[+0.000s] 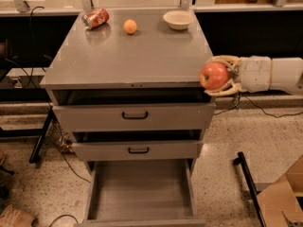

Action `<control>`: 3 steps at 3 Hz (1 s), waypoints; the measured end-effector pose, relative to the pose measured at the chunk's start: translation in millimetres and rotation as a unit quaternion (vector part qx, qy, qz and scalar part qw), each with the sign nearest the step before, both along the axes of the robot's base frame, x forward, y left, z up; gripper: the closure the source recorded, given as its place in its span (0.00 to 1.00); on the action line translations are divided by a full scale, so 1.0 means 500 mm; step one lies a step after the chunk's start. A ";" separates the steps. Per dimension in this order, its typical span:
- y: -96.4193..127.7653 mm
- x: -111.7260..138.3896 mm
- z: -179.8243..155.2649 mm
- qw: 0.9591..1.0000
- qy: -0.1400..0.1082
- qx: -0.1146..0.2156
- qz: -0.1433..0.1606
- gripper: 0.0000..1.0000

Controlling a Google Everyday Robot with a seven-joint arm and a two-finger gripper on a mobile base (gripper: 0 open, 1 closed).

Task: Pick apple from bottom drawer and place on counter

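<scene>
My gripper (218,75) comes in from the right on a white arm and is shut on the red apple (214,76). It holds the apple in the air at the counter's (132,56) front right corner, about level with the top surface. The bottom drawer (142,193) is pulled open below, and its grey inside shows nothing in it.
On the back of the counter lie a red soda can (95,19) on its side, a small orange fruit (130,26) and a white bowl (178,19). The two upper drawers are slightly ajar. A cardboard box (284,197) sits on the floor at the lower right.
</scene>
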State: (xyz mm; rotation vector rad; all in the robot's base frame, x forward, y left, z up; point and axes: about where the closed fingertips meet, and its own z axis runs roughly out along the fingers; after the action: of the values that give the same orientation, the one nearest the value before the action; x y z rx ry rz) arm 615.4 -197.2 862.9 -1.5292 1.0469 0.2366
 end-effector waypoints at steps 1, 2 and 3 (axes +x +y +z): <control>0.017 0.054 0.064 1.000 0.006 0.000 -0.004 1.00; 0.039 0.113 0.098 0.999 0.038 -0.006 -0.026 1.00; 0.069 0.167 0.096 0.995 0.089 0.004 -0.047 1.00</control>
State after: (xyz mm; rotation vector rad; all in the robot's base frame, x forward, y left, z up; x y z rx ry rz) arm 699.1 -162.7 910.9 -1.4676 1.2549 0.3148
